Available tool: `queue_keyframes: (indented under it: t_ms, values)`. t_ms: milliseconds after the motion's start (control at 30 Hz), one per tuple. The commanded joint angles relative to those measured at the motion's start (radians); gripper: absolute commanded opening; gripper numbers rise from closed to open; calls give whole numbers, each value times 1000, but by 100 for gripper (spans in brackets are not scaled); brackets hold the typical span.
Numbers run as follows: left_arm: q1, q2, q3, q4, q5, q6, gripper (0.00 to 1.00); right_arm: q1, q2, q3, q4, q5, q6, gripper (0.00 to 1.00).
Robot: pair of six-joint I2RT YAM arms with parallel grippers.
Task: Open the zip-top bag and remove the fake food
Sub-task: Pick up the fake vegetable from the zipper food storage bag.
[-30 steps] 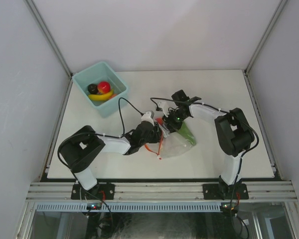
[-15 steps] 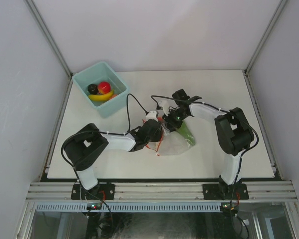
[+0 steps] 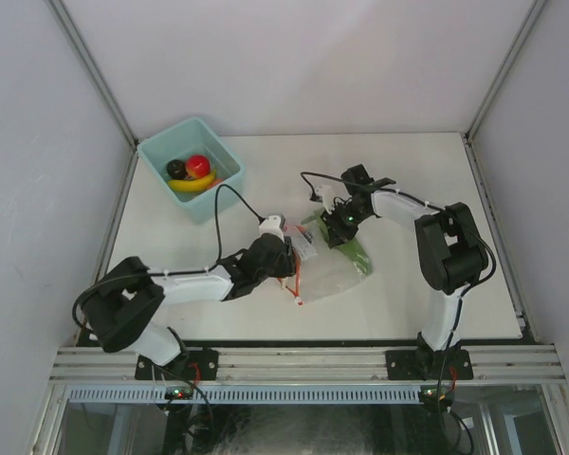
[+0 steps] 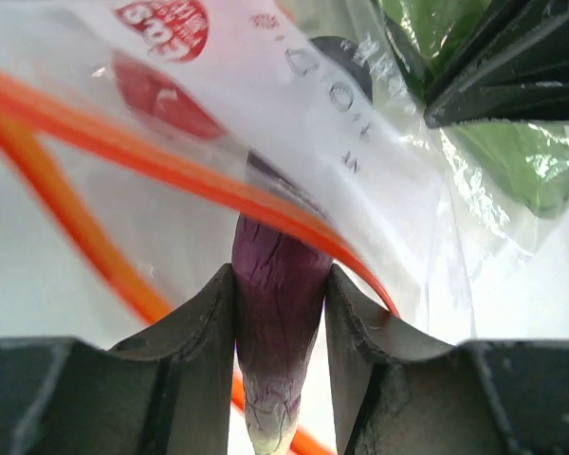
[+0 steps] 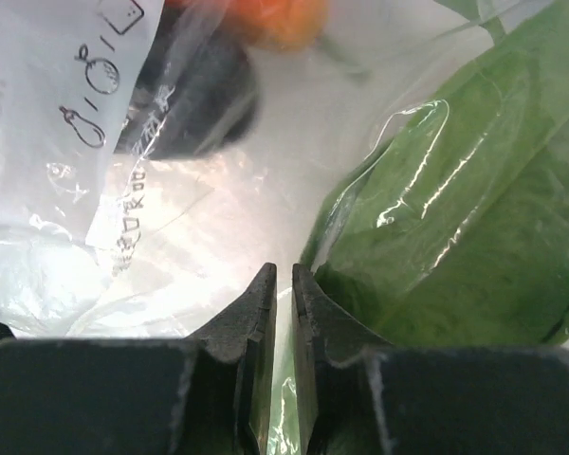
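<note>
The clear zip-top bag (image 3: 334,280) lies at the table's middle, its orange-red zip strip (image 4: 171,166) running across the left wrist view. My left gripper (image 3: 284,256) (image 4: 279,275) is shut on a purple eggplant (image 4: 277,313), which pokes out under the strip at the bag's mouth. At the bag's far edge my right gripper (image 3: 338,227) (image 5: 284,270) is shut, pinching the clear film beside the bag's green plastic end. A dark piece (image 5: 194,95) shows blurred through the plastic.
A light teal bin (image 3: 220,197) stands at the back left, holding a yellow banana (image 3: 192,184), a red apple (image 3: 199,165) and a dark round piece (image 3: 177,169). The right gripper's dark fingers (image 4: 512,66) show at the top right of the left wrist view.
My left elbow has swung out to the left and toward the near edge, the gripper still at the bag's mouth. The right gripper has shifted slightly right, still on the bag.
</note>
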Motion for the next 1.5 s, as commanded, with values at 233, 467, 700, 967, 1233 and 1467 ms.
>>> queue_keyframes:
  t_ms: [233, 467, 700, 967, 1233, 1467]
  values:
    - [34, -223, -163, 2, 112, -179, 2, -10, -4, 37, 2, 58, -1, 11]
    - [68, -326, -177, -105, 134, -188, 1, -16, -16, 37, -6, 45, -10, 12]
    - [90, -397, -129, -305, 104, -102, 1, -18, -23, 36, -8, 38, -14, 12]
    - [95, -486, -94, -480, 81, -4, 0, -22, -31, 36, -10, 31, -15, 12]
    - [96, -576, -77, -628, 46, 12, 0, -23, -33, 35, -11, 25, -14, 12]
    - [98, -682, -19, -803, -63, 12, 0, -27, -38, 36, -11, 21, -13, 12]
